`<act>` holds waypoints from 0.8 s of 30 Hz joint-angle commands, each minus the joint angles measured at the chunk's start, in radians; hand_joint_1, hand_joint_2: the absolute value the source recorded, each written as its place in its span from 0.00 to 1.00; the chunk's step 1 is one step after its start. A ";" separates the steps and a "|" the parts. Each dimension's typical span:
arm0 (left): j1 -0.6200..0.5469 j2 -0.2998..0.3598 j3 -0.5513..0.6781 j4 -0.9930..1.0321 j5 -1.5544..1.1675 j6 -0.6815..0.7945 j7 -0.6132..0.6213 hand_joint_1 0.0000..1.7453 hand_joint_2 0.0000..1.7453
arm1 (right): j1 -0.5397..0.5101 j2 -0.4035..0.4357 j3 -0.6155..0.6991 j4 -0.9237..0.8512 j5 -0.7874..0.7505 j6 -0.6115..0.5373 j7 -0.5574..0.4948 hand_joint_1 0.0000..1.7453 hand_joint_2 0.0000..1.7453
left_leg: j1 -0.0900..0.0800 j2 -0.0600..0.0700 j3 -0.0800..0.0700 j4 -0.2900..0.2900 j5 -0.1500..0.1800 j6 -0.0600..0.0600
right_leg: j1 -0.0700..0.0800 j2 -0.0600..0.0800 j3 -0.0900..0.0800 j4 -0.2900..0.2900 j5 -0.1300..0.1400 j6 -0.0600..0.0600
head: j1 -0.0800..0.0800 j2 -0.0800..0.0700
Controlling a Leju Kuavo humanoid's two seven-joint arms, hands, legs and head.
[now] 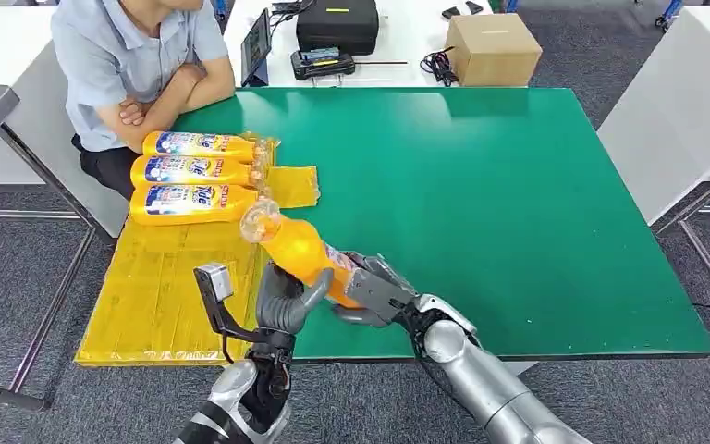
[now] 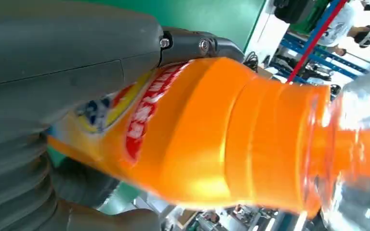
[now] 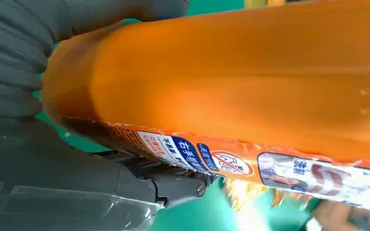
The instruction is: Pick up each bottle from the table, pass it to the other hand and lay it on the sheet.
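An orange bottle [image 1: 300, 248] with a clear cap hangs tilted over the near left part of the green table [image 1: 499, 203], cap pointing toward the yellow sheet [image 1: 157, 287]. My right hand [image 1: 379, 289] grips its base end, and my left hand [image 1: 285, 303] is open around its middle, not yet closed on it. In the left wrist view the bottle [image 2: 212, 134] lies between the thumb and fingers of that hand [image 2: 53, 57]. The right wrist view shows the bottle's label side [image 3: 231, 82] inside my right hand [image 3: 38, 144]. Three more orange bottles [image 1: 194, 170] lie side by side on the sheet's far end.
A person [image 1: 139, 65] sits with folded arms at the table's far left corner, close to the lying bottles. Behind the green table, a white table carries a cardboard box [image 1: 493, 48], a black case [image 1: 337, 23] and a tablet [image 1: 257, 42].
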 commanded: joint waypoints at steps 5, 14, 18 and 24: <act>-0.072 -0.008 0.029 0.127 0.013 -0.035 0.010 0.00 1.00 | -0.045 -0.001 0.071 0.014 -0.023 0.028 -0.012 1.00 1.00 | 0.001 0.002 0.004 0.001 -0.002 -0.002 | 0.002 0.001 0.004 0.000 -0.002 -0.003 | 0.000 0.000; -0.048 -0.005 0.033 0.084 0.005 -0.059 -0.016 1.00 1.00 | -0.036 0.001 0.039 0.015 -0.105 0.072 -0.021 1.00 1.00 | 0.002 0.002 0.004 0.001 -0.002 -0.003 | 0.002 0.001 0.004 0.000 -0.002 -0.003 | 0.000 0.000; -0.039 -0.001 0.034 0.056 -0.003 -0.063 -0.033 1.00 1.00 | -0.030 0.000 0.016 0.014 -0.154 0.106 -0.028 1.00 1.00 | 0.002 0.002 0.005 0.001 -0.003 -0.003 | 0.002 0.001 0.006 0.000 -0.002 -0.004 | 0.000 0.000; -0.026 0.007 0.028 0.010 -0.051 -0.031 -0.068 1.00 1.00 | -0.028 -0.008 -0.008 0.032 -0.184 0.115 -0.015 0.00 1.00 | 0.002 0.002 0.005 0.002 -0.003 -0.003 | 0.002 0.001 0.005 0.001 -0.002 -0.004 | 0.000 0.000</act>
